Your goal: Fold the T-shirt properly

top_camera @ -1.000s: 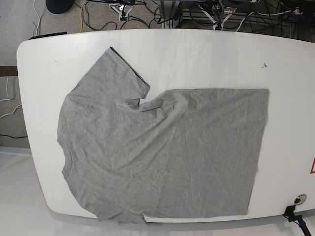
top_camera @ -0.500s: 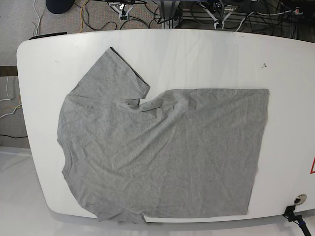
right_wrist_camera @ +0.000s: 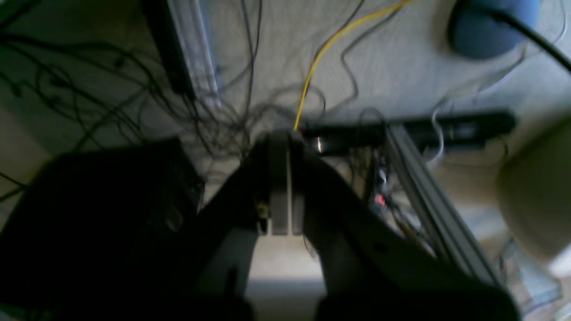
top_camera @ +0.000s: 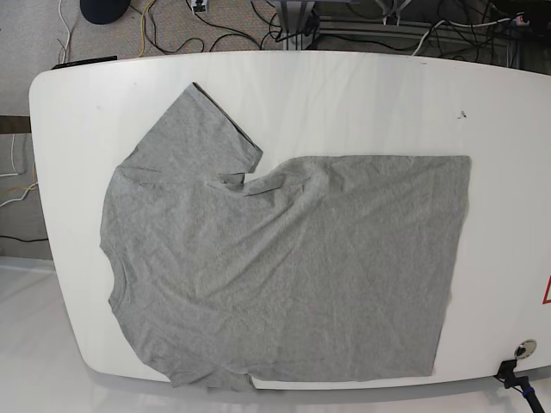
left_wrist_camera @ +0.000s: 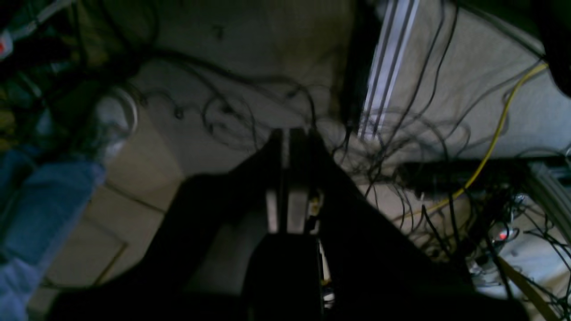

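Note:
The heather-grey T-shirt (top_camera: pixel 284 258) lies spread flat on the white table (top_camera: pixel 362 103), collar side at the left, hem at the right. One sleeve points toward the table's far left; the other sleeve lies at the front edge. Only the tip of one gripper shows in the base view, at the top edge. The left gripper (left_wrist_camera: pixel 285 133) is shut, empty, and looks at floor and cables beyond the table. The right gripper (right_wrist_camera: pixel 280 136) is also shut with nothing between its fingers, over cables and carpet.
Tangled black cables and a yellow cable (right_wrist_camera: pixel 321 53) cover the floor behind the table. An aluminium frame rail (left_wrist_camera: pixel 383 67) stands there. A dark round object (top_camera: pixel 103 9) sits at the back left. A small metal disc (top_camera: pixel 524 348) sits in the table's front right corner.
The gripper parts seen at the top edge of the base view have drawn back almost out of sight. The T-shirt has not moved.

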{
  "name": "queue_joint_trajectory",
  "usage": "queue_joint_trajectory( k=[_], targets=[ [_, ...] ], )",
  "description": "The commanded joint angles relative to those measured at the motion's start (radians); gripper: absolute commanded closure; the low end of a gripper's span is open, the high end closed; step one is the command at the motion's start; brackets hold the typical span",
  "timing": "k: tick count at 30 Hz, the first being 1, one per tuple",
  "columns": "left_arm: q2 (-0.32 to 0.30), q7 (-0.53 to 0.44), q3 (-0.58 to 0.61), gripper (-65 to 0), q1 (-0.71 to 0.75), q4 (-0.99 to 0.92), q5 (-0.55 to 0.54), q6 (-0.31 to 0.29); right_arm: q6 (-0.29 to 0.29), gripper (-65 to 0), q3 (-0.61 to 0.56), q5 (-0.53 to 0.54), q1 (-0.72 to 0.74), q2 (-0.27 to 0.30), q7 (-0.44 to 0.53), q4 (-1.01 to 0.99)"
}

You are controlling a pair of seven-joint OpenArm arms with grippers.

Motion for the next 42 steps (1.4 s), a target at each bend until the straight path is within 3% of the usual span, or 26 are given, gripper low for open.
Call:
queue_joint_trajectory(
  k=[1, 6, 13, 14, 24, 34, 42],
  targets=[
    [-0.031, -0.005, -0.001, 0.0, 0.080, 0.090, -0.010, 0.001, 0.029, 0.0, 0.000, 0.016, -0.108, 0.040, -0.012, 0.143],
    [-0.091, 0.022, -0.005, 0.0, 0.303, 0.488, -0.076, -0.019, 0.058, 0.0, 0.000, 0.054, -0.312, 0.116, -0.044, 0.485],
    [-0.178, 0.041, -0.048, 0.0, 0.606, 1.109, -0.179, -0.051, 0.049, 0.0, 0.014, 0.100, -0.633, 0.197, -0.051, 1.101],
    [-0.175, 0.027, -0.029, 0.0, 0.582, 1.057, -0.165, -0.022, 0.030, 0.0, 0.012, 0.090, -0.575, 0.190, -0.055, 0.972],
    [-0.179, 0.093, -0.079, 0.0, 0.766, 1.360, -0.185, -0.027, 0.013, 0.0, 0.023, 0.112, -0.767, 0.191, -0.095, 1.339],
    [-0.169, 0.236, -0.239, 0.0, 0.849, 1.717, -0.202, -0.036, -0.072, 0.0, 0.118, 0.125, -0.836, 0.189, -0.142, 1.697],
    [-0.188, 0.384, -0.290, 0.0, 0.810, 1.905, -0.246, -0.074, -0.073, 0.0, 0.168, 0.132, -0.794, 0.186, -0.193, 1.860]
  ],
)
